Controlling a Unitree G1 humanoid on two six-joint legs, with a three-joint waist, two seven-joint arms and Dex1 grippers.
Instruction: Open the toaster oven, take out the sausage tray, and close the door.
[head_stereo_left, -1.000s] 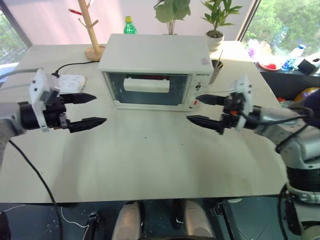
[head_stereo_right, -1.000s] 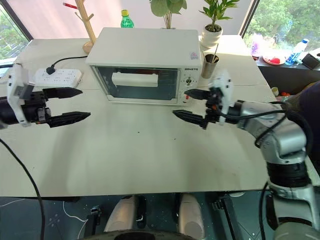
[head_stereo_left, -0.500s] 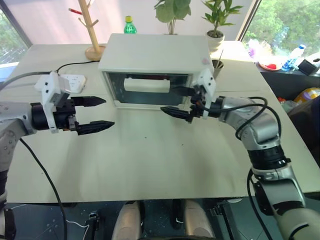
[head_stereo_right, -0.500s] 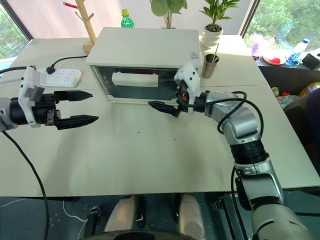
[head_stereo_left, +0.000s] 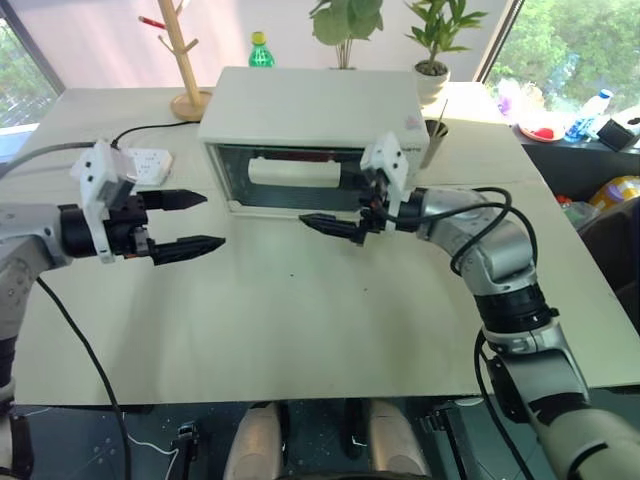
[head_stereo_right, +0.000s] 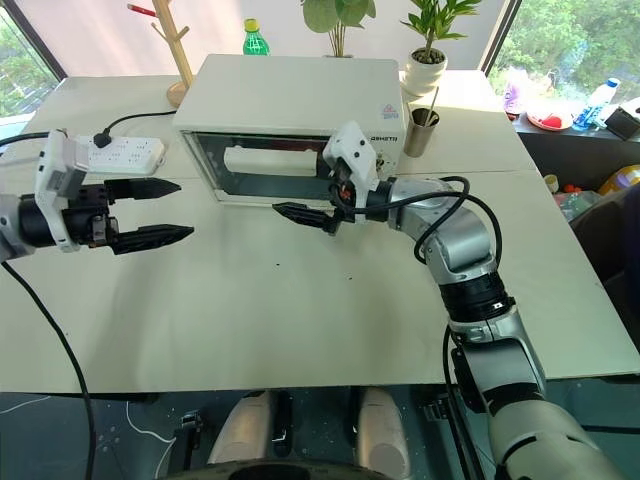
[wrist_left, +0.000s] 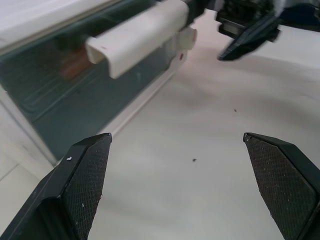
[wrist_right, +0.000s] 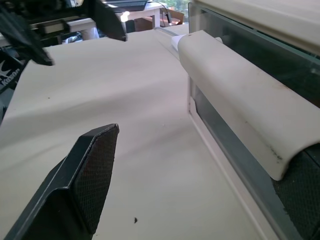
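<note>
Spreading wide, the fingers of the left gripper (head_stereo_left: 190, 221) are seen over the near-left part of the table (head_stereo_left: 300, 320), with nothing held and nothing touched. Farther in, the right gripper (head_stereo_left: 340, 210) is seen with its fingers just as wide apart, pointed leftward along the front of the toaster oven (head_stereo_left: 310, 140). One finger is set at the right end of the long white bar handle (wrist_right: 235, 95); contact cannot be told. The door (head_stereo_left: 295, 180) is shut. Behind its glass, something reddish-brown (wrist_left: 75, 62) is dimly made out; the sausage tray cannot be clearly seen.
</note>
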